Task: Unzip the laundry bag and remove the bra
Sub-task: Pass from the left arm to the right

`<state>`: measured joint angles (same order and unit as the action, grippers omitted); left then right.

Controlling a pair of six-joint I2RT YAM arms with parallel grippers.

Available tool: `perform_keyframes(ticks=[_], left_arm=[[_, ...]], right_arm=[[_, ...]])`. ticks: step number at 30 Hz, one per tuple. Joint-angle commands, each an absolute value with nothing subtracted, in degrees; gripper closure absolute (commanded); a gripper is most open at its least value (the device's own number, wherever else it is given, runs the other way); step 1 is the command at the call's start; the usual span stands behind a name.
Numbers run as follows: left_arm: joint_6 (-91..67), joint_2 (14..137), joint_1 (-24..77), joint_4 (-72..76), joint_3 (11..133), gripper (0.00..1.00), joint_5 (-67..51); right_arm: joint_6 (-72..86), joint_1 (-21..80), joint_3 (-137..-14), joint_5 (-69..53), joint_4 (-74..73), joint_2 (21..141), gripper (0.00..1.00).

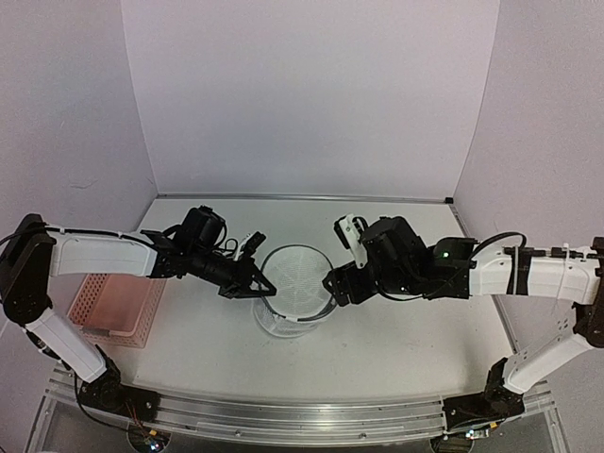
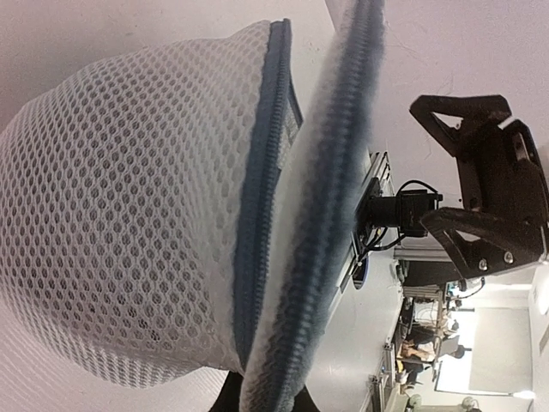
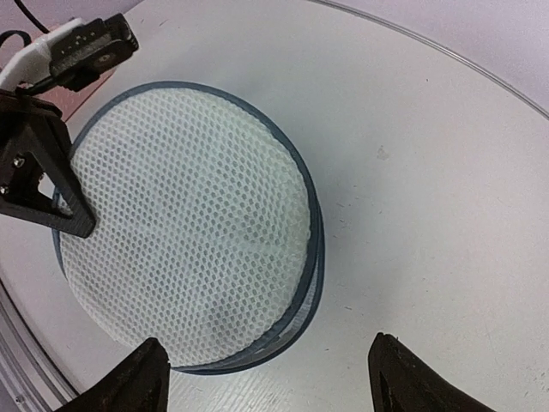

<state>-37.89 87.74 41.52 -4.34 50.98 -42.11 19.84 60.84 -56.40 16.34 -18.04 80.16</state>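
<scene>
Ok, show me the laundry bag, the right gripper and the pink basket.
laundry bag (image 1: 297,269), top view, middle of its round mesh top.
right gripper (image 2: 419,163), left wrist view, midway between its open fingertips.
pink basket (image 1: 109,338), top view, its near rim.

walls (image 1: 311,94): plain pale lilac, on three sides | table (image 1: 396,349): white, matte | rail (image 1: 283,415): metal, along table's near edge | light: even, soft shadows
</scene>
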Motion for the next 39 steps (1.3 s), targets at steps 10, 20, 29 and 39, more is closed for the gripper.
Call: perform_keyframes(ticks=[10, 20, 29, 39], left_arm=[[-27.78, 85.52, 41.98, -5.01, 55.16, 1.00, -44.30], [-26.19, 86.26, 43.11, -4.58, 55.45, 1.00, -44.43], [-25.61, 87.25, 43.13, -2.78, 55.55, 1.00, -44.73], [-29.36, 89.47, 43.15, 1.09, 57.48, 0.81, -41.20]], right_arm=[[19.43, 50.06, -59.42, -10.72, -14.37, 81.10, 0.11], [22.61, 46.15, -58.05, -22.43, -5.95, 86.41, 0.16], [23.29, 45.13, -57.92, -26.23, -2.99, 88.50, 0.51], [21.37, 44.96, -55.84, -24.21, -3.34, 83.63, 1.00]])
